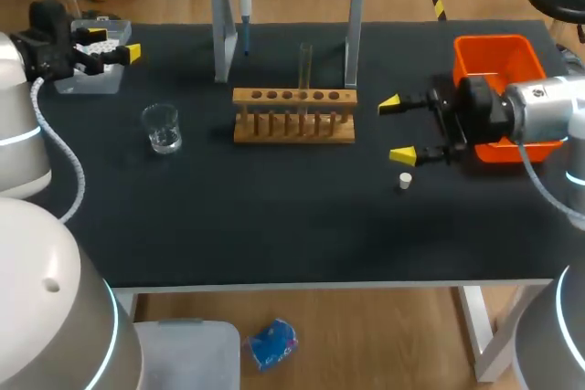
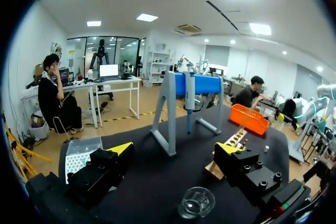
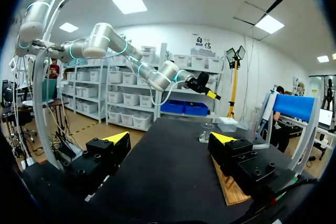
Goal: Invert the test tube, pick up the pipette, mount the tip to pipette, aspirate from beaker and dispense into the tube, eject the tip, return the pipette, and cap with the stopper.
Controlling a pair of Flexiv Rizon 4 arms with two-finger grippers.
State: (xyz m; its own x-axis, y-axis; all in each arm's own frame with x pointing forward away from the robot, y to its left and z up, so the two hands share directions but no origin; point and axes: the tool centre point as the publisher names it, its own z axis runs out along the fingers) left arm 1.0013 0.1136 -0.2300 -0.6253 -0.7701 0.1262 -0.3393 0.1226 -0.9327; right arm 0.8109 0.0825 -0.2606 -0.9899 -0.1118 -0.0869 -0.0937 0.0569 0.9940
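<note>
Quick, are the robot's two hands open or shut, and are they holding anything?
Left gripper: open, holding nothing.
Right gripper: open, holding nothing.

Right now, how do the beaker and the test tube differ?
The beaker is short and wide; the test tube is tall and thin. The beaker stands directly on the table, apart from the rack; the test tube stands upright in the rack. Both are clear.
</note>
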